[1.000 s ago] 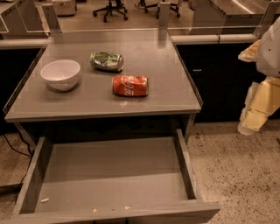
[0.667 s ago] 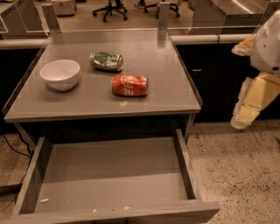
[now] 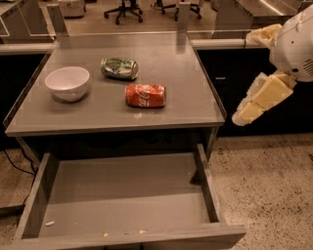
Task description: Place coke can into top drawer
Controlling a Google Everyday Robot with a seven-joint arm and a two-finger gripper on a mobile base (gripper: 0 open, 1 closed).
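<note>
The coke can (image 3: 145, 95) is red with white script and lies on its side near the middle of the grey tabletop (image 3: 186, 105). The top drawer (image 3: 127, 195) is pulled wide open below the tabletop, with a flat grey bottom and a few crumbs near its front edge. My gripper (image 3: 261, 95) hangs in the air off the table's right edge, to the right of the can and apart from it. It holds nothing.
A green-patterned can (image 3: 119, 68) lies on its side behind the coke can. A white bowl (image 3: 68, 83) stands at the left of the tabletop. A dark counter (image 3: 230, 73) runs along the right, with speckled floor (image 3: 274, 195) below. Office chairs (image 3: 128, 9) stand at the back.
My gripper and arm have moved left and a little up, closer to the table's right edge. The cans, bowl and drawer have not moved.
</note>
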